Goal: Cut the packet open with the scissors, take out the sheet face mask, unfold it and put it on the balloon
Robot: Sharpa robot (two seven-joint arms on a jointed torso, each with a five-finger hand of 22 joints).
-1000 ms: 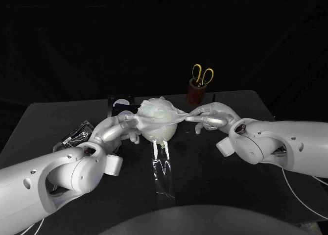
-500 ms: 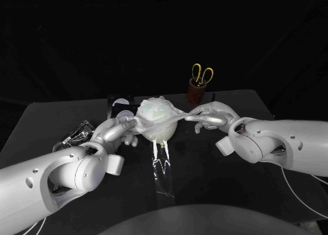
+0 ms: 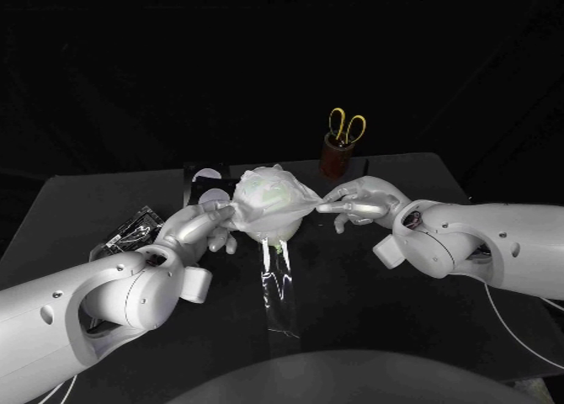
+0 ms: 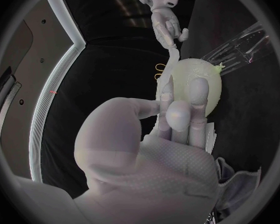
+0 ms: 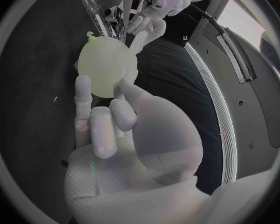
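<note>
The pale green balloon [image 3: 277, 225] stands at the table's middle with the white sheet face mask [image 3: 263, 190] draped over its top and front. My left hand [image 3: 204, 222] pinches the mask's left edge against the balloon's side. My right hand [image 3: 359, 202] pinches the mask's right edge, which is pulled out into a taut strip. The left wrist view shows the balloon [image 4: 200, 82] beyond my fingers [image 4: 177, 115], with the right hand [image 4: 166, 25] past it. The right wrist view shows the balloon [image 5: 105, 67] and the left hand [image 5: 154, 17]. The yellow-handled scissors [image 3: 347, 128] stand in a brown cup [image 3: 337, 156].
The cut packet [image 3: 134, 229] lies at the table's left. A strip of clear film [image 3: 279, 288] lies on the table in front of the balloon. A dark box with white discs [image 3: 208, 177] sits behind my left hand.
Both hands still hold the mask's edges at about the same height. The balloon has stayed in place.
</note>
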